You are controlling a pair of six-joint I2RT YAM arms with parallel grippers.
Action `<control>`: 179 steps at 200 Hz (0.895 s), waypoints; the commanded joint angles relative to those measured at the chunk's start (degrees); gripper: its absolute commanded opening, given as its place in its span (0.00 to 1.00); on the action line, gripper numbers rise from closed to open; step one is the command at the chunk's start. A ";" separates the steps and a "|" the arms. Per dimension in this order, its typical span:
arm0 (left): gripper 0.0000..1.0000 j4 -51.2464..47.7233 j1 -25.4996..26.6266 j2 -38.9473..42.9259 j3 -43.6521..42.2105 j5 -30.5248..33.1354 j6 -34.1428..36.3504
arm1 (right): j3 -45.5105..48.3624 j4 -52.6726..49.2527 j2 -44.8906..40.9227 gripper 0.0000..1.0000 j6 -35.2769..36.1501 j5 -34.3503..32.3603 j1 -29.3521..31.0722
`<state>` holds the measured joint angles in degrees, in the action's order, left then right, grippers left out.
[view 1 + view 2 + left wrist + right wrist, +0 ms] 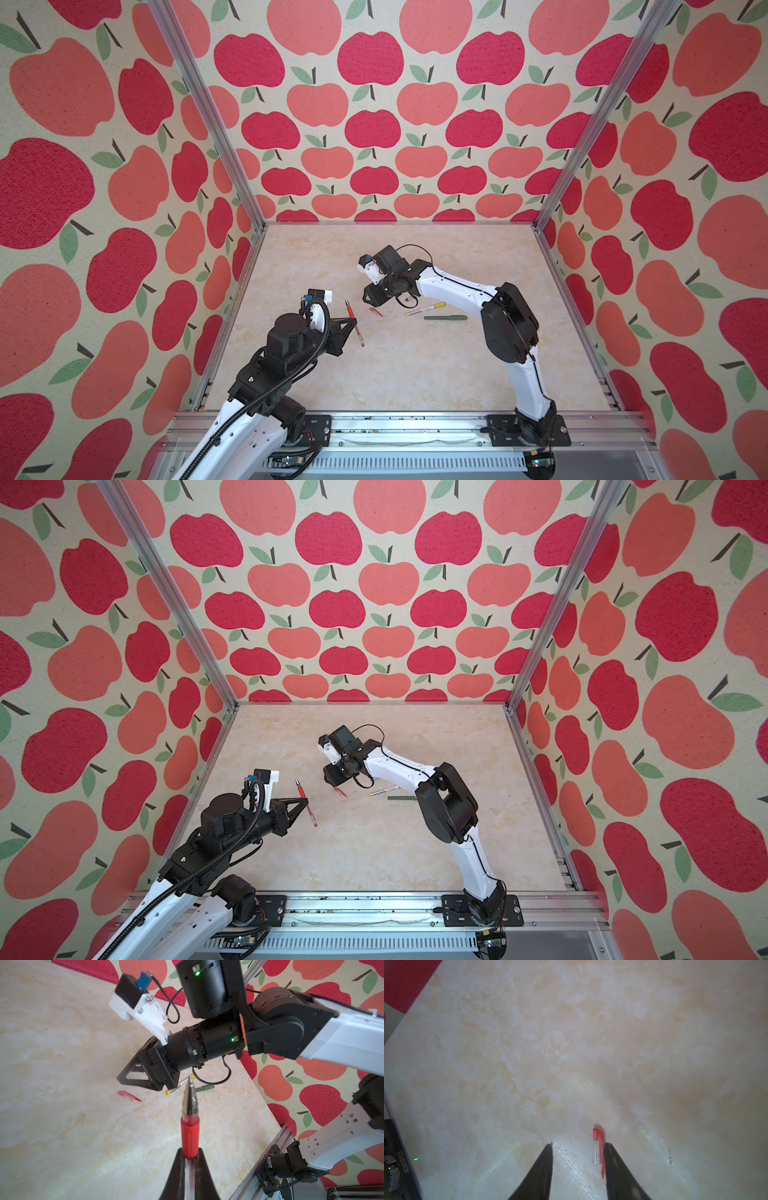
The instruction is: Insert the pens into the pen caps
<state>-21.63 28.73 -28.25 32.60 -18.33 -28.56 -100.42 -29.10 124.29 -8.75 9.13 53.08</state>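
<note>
Plastic, light and stiff, makes both pieces easy to carry but quick to skid. Left gripper (190, 1152) is clenched on the red pen (189, 1130) at the rear of its ribbed sleeve, tip free, left of centre in both top views. Right gripper (579, 1144) hangs with jaws parted astride the red cap (598, 1147), which lies flat on the table (415, 374) at mid-frame, just beside one finger, ungripped. Small and smooth, it probably wants a gentle pinch across the tube, off the thin clip, mouth left clear. Yellow pen (426, 309) and green pen (445, 318) lie right of centre.
</note>
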 commanded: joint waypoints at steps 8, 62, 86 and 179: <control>0.00 -2.16 -0.35 0.39 -0.26 1.29 -0.18 | -5.12 -7.14 4.02 0.45 5.75 -4.26 1.29; 0.00 -0.78 -0.43 -1.26 -0.43 0.32 0.68 | -5.87 -8.66 6.73 0.47 6.80 -8.74 2.15; 0.00 -0.08 -0.52 -2.09 -0.28 -0.07 0.96 | -5.50 -8.64 7.63 0.45 6.73 -8.83 2.20; 0.00 1.33 -0.89 -3.46 0.00 -0.74 1.24 | -4.96 -9.31 9.20 0.25 5.34 -7.50 2.29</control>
<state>-22.02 28.34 -31.31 32.58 -18.06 -28.62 -105.21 -36.10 131.87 -3.07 1.34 55.11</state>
